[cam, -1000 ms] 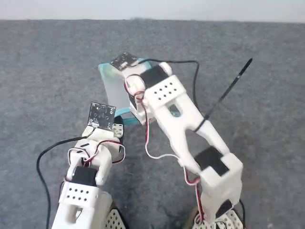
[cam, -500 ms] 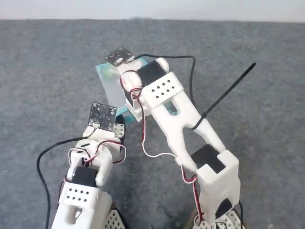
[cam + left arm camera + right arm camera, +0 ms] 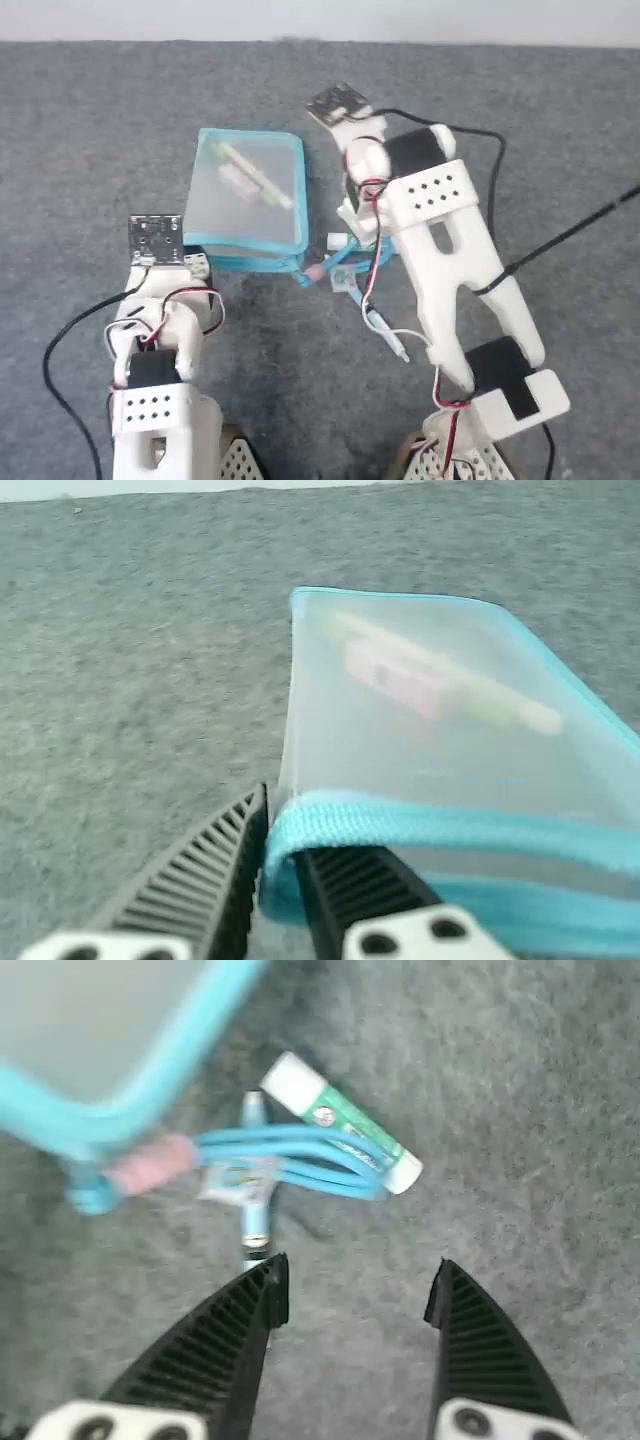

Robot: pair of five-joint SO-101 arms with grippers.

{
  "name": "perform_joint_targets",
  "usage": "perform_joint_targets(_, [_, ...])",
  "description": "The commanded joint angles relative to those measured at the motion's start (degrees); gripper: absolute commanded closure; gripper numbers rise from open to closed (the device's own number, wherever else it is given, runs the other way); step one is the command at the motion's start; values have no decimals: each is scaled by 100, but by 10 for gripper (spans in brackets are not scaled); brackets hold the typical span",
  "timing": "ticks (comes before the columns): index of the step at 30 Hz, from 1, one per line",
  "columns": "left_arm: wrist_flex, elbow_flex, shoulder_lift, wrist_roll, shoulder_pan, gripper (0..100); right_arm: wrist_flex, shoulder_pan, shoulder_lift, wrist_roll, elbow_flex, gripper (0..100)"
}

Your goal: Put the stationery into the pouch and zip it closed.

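High view: pouch [image 3: 250, 200] flat on grey mat [image 3: 100, 120], stationery [image 3: 255, 180] inside; glue stick [image 3: 338, 241] + pen [image 3: 385, 333] just beside its corner. L wrist: left gripper [image 3: 280, 825] clamped on pouch's blue zip edge. R wrist: right gripper [image 3: 355, 1280] w/ jaws apart, above glue stick.

A grey mat [image 3: 90, 120] with a rough, felt-like surface lies under everything in all 3 views. Its colour is even, with small pale specks in the fibres. At the far edge of the mat, in the high view, a pale wall [image 3: 300, 20] runs as 1 narrow band from side to side.
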Motion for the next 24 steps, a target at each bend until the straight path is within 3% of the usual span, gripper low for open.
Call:
perform_joint_targets(1, [0, -400, 9, -35, -97, 988, -743, 189, 180, 378, 132, 768])
perform_joint_targets(4, [0, -400, 9, -35, -97, 988, -1191, 171, 804, 686, 79, 768])
perform_joint_targets(11, [9, -400, 9, -35, -97, 988, -1429, 268, 1912, 2295, -167, 768])
perform_joint_targets(24, [18, -382, 9, -35, 62, 988, -1622, 567, 2431, 2391, -132, 768])
